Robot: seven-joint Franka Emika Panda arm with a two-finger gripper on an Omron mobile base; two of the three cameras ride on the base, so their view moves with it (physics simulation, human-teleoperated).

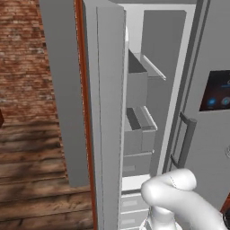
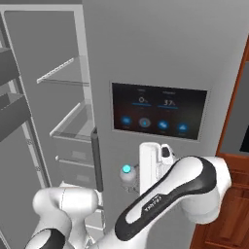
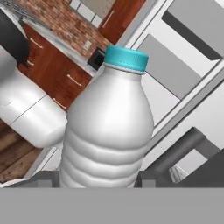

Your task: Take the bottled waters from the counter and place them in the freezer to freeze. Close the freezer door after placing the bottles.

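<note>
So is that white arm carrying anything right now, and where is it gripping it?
Yes: the gripper is shut on a small clear plastic bottle with a blue cap, held low on its body, cap free, to the right of the open freezer.

A bottled water is sitting between the gripper fingers. It is hanging in front of the fridge, right of the open freezer.

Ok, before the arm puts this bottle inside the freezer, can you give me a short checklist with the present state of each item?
1. Water bottle held in the end effector: ok, fingers close on its sides.
2. Blue cap on the bottle: ok.
3. Freezer door open: ok, swung wide.
4. Free shelf inside the freezer: ok, looks bare.
5. Bottle clear of the fridge handle: cannot tell, it sits close beside it.
</note>
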